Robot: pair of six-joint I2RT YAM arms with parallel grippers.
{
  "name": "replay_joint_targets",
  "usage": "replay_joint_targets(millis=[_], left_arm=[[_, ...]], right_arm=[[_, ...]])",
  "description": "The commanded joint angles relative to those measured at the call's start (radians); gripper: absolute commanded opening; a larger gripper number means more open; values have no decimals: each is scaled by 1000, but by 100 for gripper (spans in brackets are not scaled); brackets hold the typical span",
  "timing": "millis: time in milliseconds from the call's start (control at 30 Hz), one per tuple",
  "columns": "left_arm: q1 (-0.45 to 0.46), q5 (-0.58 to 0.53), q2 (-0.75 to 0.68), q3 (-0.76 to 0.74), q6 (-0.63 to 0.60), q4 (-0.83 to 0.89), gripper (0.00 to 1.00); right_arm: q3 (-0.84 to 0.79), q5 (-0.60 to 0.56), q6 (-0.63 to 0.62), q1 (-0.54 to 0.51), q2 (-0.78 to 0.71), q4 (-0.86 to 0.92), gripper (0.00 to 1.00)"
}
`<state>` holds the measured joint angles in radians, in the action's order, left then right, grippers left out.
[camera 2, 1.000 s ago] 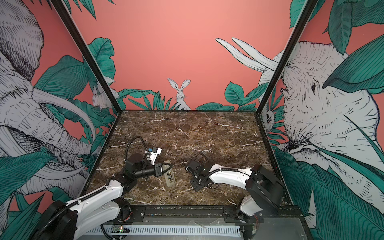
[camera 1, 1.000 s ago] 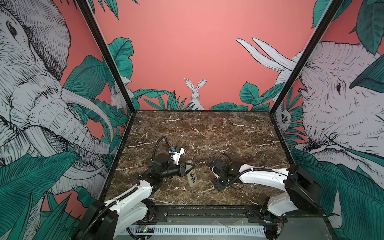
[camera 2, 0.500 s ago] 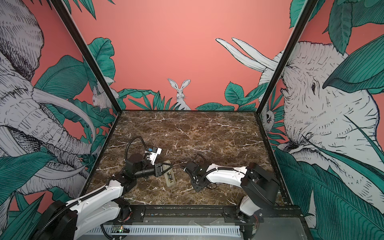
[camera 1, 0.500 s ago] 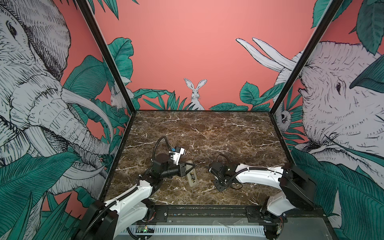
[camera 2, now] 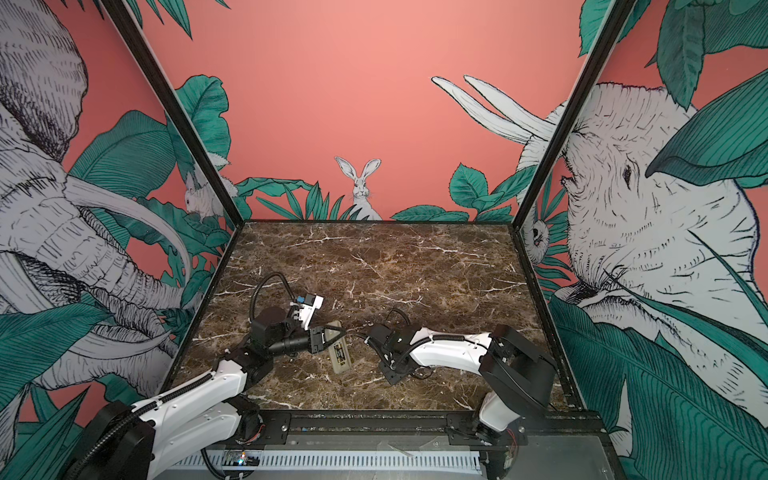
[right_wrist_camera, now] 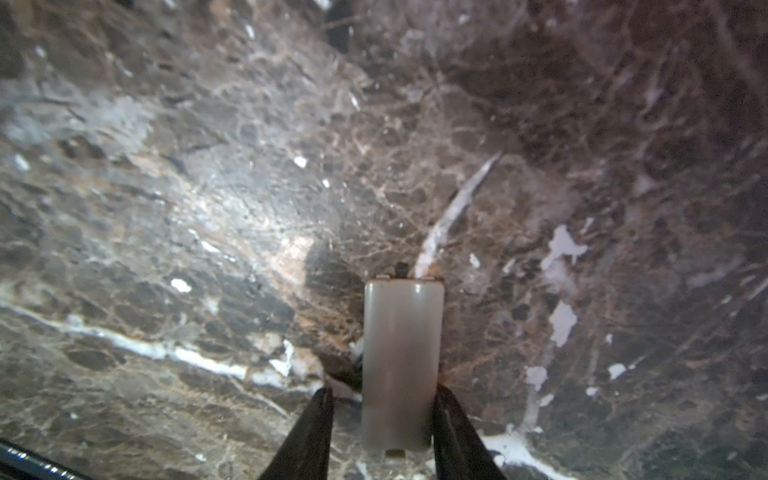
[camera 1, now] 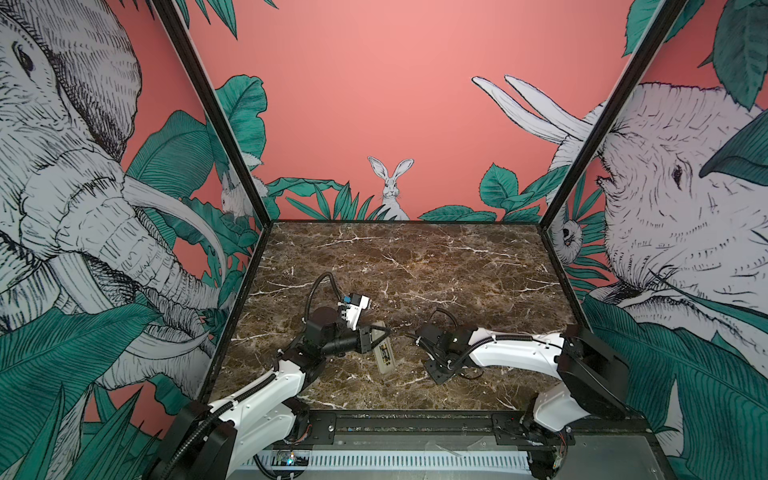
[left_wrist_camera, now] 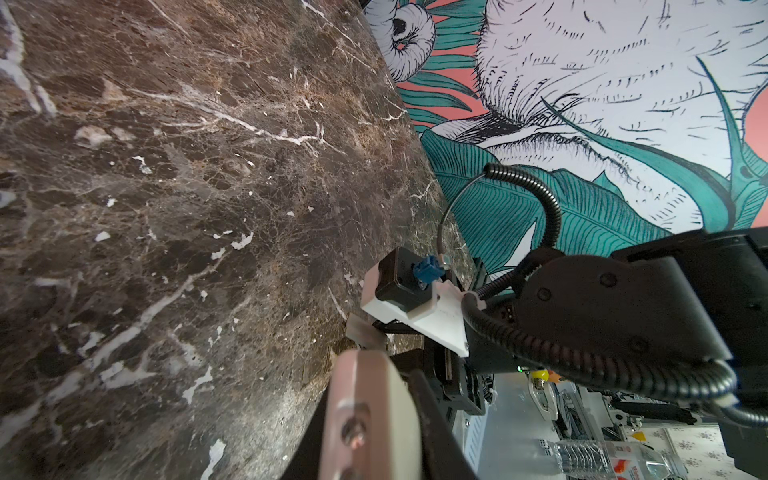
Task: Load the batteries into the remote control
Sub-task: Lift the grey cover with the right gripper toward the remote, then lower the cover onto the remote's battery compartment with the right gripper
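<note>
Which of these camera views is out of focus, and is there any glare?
Right wrist view: the marble table is soft, with a glare patch, while the pale cover looks sharper; left wrist view: the near tool finger is blurred; both top views are sharp.

The table (camera 1: 415, 257) is dark brown marble threaded with white veins. Toward 6 o'clock, a shade to the 7 side, the remote control (camera 1: 383, 348) is held back-up in my left gripper, above the table, its length running 12 to 6; it is tilted, not flat. Nearer 5 o'clock a small pale cover (right_wrist_camera: 401, 365) lies flat on the marble.
</note>
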<state>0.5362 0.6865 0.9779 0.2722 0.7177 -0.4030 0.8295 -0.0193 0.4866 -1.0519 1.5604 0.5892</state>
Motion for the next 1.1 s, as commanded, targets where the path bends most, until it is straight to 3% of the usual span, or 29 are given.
replay_joint_targets(millis=[0, 300, 700, 1067], left_arm=[[2, -2, -3, -8, 15, -47, 0], [5, -7, 3, -8, 34, -71, 0], [13, -63, 58, -41, 131, -227, 0], [14, -141, 75, -24, 169, -269, 0]], right_arm=[[-15, -28, 15, -7, -16, 45, 37], [-18, -35, 3, -7, -32, 26, 28], [-43, -50, -36, -35, -135, -44, 15], [14, -127, 57, -142, -306, -137, 13]])
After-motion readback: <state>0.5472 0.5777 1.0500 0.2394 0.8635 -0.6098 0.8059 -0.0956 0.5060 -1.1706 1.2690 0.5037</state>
